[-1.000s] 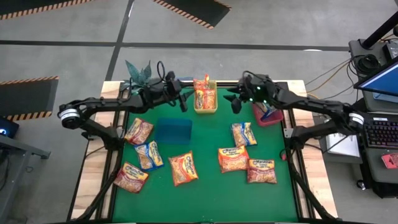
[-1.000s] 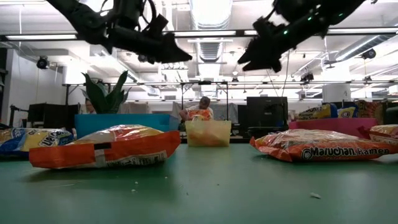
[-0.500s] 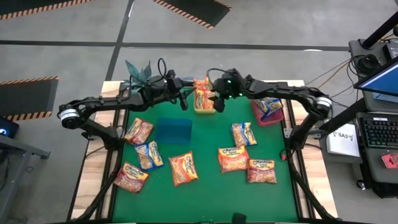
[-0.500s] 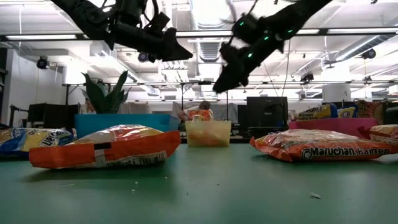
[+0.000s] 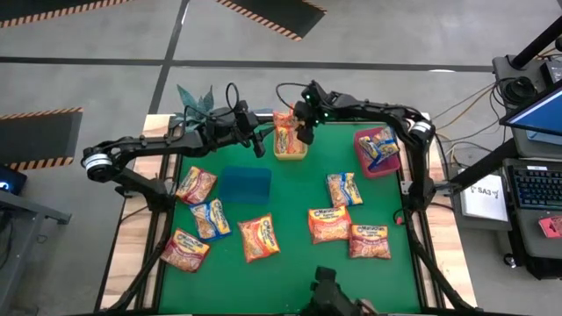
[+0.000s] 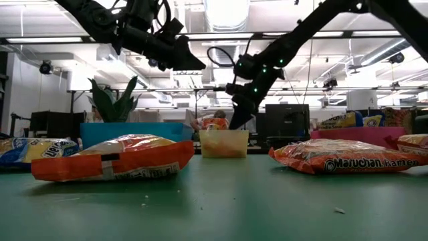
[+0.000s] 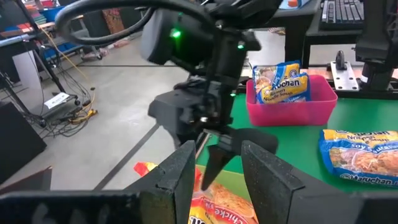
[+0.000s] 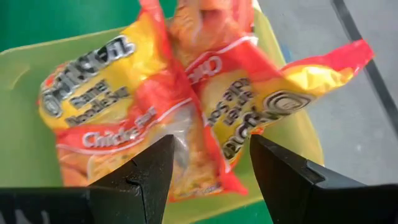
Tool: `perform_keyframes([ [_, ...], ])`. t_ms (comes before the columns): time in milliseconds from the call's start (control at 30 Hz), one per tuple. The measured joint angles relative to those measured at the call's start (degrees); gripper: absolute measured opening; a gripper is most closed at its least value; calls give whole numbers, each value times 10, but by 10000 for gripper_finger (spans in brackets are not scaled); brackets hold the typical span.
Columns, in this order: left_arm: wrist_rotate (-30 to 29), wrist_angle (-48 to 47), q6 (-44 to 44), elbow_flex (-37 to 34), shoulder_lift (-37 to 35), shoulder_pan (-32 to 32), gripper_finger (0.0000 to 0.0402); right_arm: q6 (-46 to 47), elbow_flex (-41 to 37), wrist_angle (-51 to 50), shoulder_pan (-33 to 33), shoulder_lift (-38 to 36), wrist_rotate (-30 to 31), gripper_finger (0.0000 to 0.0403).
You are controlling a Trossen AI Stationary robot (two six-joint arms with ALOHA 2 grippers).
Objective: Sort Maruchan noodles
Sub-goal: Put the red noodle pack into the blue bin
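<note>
Two orange-yellow Maruchan packets (image 8: 155,106) lie in the yellow bin (image 5: 291,156) at the table's far edge, one sticking out over its far rim. My right gripper (image 8: 210,149) hangs open just above them, tipped down, with nothing between its fingers; the low view shows it (image 6: 235,120) over the bin. My left gripper (image 5: 257,145) stays in the air left of the yellow bin, open and holding nothing. A blue-edged packet (image 5: 379,147) lies in the red bin (image 5: 362,165). Several more packets lie flat on the green mat, such as one (image 5: 258,237) near the middle.
The blue bin (image 5: 244,184) stands below my left arm. Loose packets lie at the left (image 5: 195,184), (image 5: 211,219), (image 5: 184,249) and at the right (image 5: 344,189), (image 5: 328,225), (image 5: 369,240). A green plant (image 5: 195,101) stands at the far left corner.
My right gripper has swung from beside the red bin toward the table's left, sunk and tipped downward, and now hangs over the yellow bin. Its fingers have stayed open.
</note>
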Motion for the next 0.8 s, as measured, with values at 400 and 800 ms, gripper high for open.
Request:
perform_keyframes([
  [400, 0, 0, 5, 0, 0, 0, 113, -5, 15, 3, -10, 54, -91, 201],
  [800, 0, 2, 0, 0, 19, 0, 113, -5, 15, 0, -10, 53, -92, 22],
])
